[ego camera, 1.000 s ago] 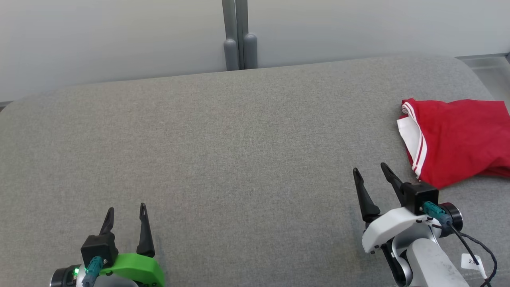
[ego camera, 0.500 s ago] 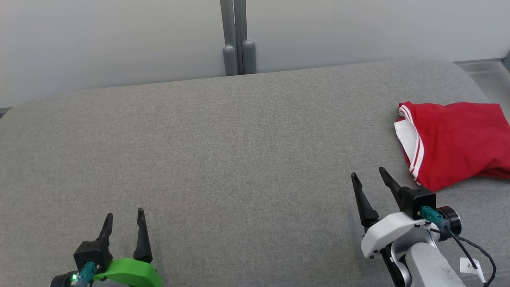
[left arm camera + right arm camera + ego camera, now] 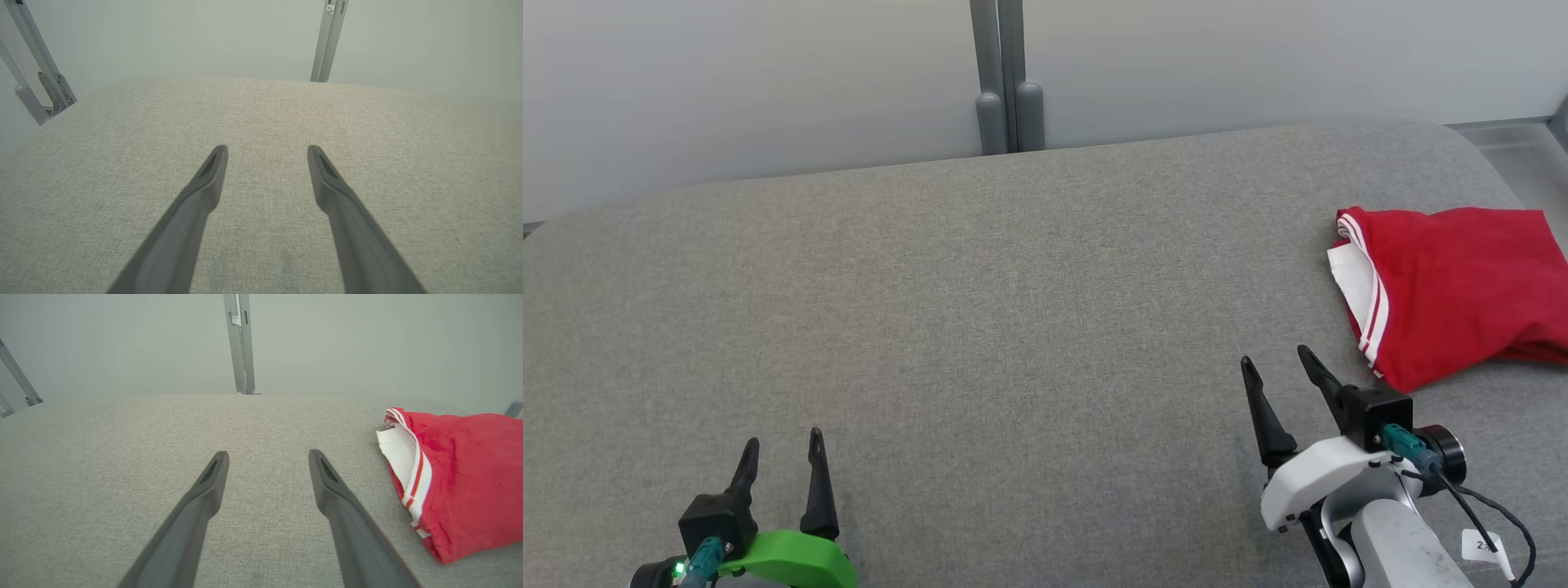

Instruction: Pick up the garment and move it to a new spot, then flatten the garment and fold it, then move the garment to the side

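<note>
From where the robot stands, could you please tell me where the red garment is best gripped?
Probably the striped edge of the red garment, approached from the left by the open right gripper. That layered edge lies nearest the gripper, with bare grey surface in front of it.

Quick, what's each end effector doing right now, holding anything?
Left end effector: open, holding nothing.
Right end effector: open, holding nothing; the folded red cloth garment with white trim lies apart, to its right.
</note>
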Available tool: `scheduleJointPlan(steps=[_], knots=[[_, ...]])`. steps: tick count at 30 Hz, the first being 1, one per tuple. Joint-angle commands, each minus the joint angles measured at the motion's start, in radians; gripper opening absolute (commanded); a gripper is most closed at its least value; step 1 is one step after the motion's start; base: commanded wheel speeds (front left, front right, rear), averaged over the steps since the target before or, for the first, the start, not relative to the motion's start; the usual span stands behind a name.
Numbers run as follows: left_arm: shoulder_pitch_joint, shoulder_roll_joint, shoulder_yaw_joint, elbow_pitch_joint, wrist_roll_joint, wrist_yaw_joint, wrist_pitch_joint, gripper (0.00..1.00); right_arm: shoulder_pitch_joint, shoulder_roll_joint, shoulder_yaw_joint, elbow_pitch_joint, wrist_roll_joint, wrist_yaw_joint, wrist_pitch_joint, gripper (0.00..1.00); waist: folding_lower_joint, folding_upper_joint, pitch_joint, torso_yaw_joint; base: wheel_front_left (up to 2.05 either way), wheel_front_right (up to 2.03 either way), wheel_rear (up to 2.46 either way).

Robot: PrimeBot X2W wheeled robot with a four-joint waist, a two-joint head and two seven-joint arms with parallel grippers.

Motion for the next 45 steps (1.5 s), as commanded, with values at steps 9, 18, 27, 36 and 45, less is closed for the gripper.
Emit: scheduleJointPlan(steps=[9, 18, 27, 36, 45], knots=[[0.007, 0.004, -0.003, -0.006, -0.013, -0.003, 0.001, 1.0, 0.005, -0.001, 0.001, -0.005, -0.01, -0.002, -0.002, 1.0, 0.0, -0.0001, 0.007, 0.001, 0.0, 0.0, 0.0], [0.009, -0.006, -0.006, 0.006, -0.022, -0.022, 0.003, 0.0, 0.027, 0.005, 0.003, 0.031, 0.014, 0.0, 0.005, 0.0, 0.0, -0.0001, 0.008, 0.001, 0.0, 0.0, 0.0], [-0.004, -0.005, 0.012, -0.011, -0.195, -0.033, 0.052, 0.0, 0.034, 0.004, -0.029, 0.001, 0.199, 0.0, 0.056, 0.0, 0.0, -0.0001, 0.008, 0.004, 0.0, 0.0, 0.0], [-0.008, -0.004, 0.021, -0.035, -0.352, -0.044, 0.088, 0.0, 0.047, 0.004, -0.051, -0.034, 0.366, 0.0, 0.095, 0.0, 0.0, -0.0001, 0.007, 0.006, 0.0, 0.0, 0.0], [-0.015, -0.003, 0.031, -0.052, -0.478, -0.052, 0.12, 0.0, 0.055, 0.003, -0.072, -0.059, 0.501, 0.0, 0.128, 0.0, 0.0, -0.0001, 0.006, 0.009, 0.0, 0.0, 0.0]])
